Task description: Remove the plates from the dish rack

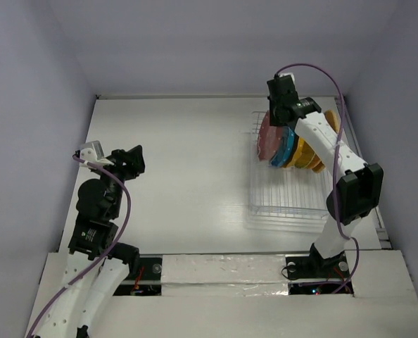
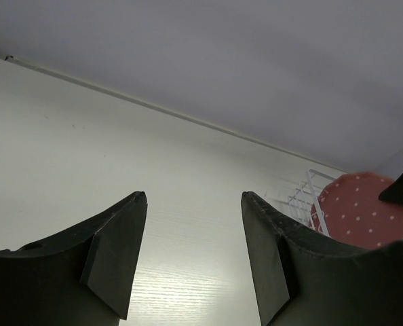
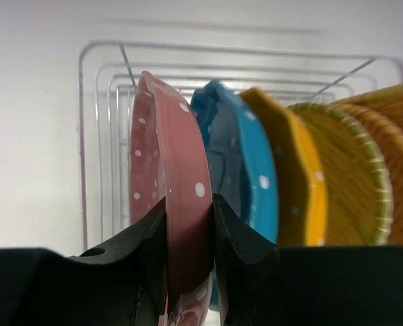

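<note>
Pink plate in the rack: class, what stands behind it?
A blue plate stands right behind it, then a yellow-orange plate and tan woven plates. The right gripper, gripping the pink plate, hides their lower parts.

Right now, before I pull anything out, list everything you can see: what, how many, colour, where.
pink plate: one, pink with white dots, on edge in the rack, first in the row, pinched by the right claw
blue plate: one, blue, on edge just behind the pink one
yellow plate: one, yellow-orange with white dots, next in the row
woven plates: three visible, tan, last in the row
dish rack: one, clear-white wire, right side of the table, near half bare
table: one, white
left claw: one, black, open, above bare table on the left
right claw: one, black, shut on the pink plate's rim
</note>
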Robot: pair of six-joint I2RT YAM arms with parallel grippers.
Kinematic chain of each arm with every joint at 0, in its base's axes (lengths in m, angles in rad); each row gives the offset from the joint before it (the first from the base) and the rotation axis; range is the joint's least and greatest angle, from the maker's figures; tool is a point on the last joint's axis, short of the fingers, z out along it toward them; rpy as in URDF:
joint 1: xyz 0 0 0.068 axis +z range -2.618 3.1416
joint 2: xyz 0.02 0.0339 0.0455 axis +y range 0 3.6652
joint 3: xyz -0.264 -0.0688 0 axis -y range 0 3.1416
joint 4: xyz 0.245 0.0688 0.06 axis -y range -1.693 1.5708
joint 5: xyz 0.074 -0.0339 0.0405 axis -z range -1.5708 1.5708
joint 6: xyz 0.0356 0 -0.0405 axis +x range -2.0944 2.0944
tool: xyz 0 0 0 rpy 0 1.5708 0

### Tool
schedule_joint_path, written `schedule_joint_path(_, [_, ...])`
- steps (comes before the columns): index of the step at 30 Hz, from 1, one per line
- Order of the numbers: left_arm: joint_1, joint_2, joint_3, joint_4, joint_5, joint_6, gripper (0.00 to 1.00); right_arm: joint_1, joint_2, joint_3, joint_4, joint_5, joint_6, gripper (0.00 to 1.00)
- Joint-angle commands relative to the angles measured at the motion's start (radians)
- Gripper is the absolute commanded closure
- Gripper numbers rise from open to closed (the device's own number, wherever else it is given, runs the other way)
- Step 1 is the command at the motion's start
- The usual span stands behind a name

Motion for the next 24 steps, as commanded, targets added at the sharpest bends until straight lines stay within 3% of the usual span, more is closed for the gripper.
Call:
schedule_joint_path(1, [-0.009, -0.013, 0.003, 0.029, 0.004, 0.013, 0.45, 0.006, -0.14, 0.16, 0.066, 0.073, -0.031, 1.0])
schedule_joint_path(7, [-0.019, -0.013, 0.004, 0.027, 0.004, 0.012, 0.45, 0.035, -0.228, 0.172, 0.079, 0.1, -0.021, 1.0])
schedule_joint_path(12, [-0.019, -0.013, 0.004, 0.027, 0.004, 0.012, 0.45, 0.058, -0.314, 0.085, 0.248, -0.126, 0.082, 1.0])
schedule_joint_path(18, [-0.019, -0.013, 0.004, 0.021, 0.004, 0.012, 0.45, 0.141, -0.184, 0.002, 0.519, -0.325, 0.271, 1.0])
schedule_joint_path(24, [-0.019, -0.013, 0.003, 0.021, 0.004, 0.013, 0.45, 0.225, 0.034, 0.081, 0.711, -0.411, 0.478, 1.0])
